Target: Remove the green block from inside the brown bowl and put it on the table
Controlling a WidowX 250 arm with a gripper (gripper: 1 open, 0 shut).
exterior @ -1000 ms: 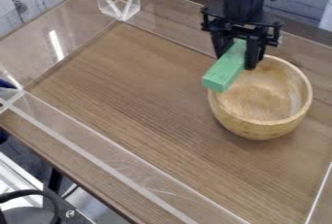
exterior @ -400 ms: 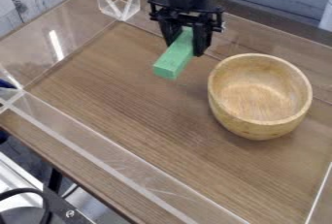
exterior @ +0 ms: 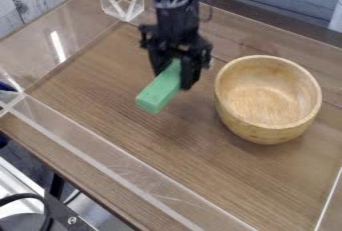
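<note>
- The step in hand looks like the carry across to the counter (exterior: 100,103): the green block (exterior: 159,88) is already out of the brown bowl (exterior: 267,98) and needs only to be set down.
- The block is over the bare wood beside the bowl, well outside its rim, and tilted, its lower end pointing toward the near left. Whether that end touches the wood or hangs just above it, I cannot tell.
- The fingers (exterior: 171,67) appear closed on the block's upper end, with the longer part sticking out below them. Blur hides the exact contact.
- The next move probably calls for lowering, if there is any gap left, until the block rests on the wood, then parting the fingers and lifting straight away.
- Letting go too high could make the block topple or bounce, given its slant; levelling it first would likely help it lie flat.
- The arm (exterior: 175,10) comes in from the far edge of the view and reaches down nearly upright, its dark body above the block and to one side of the bowl.
- The arm's outline is smeared, which suggests motion, though its direction is unclear.
</note>
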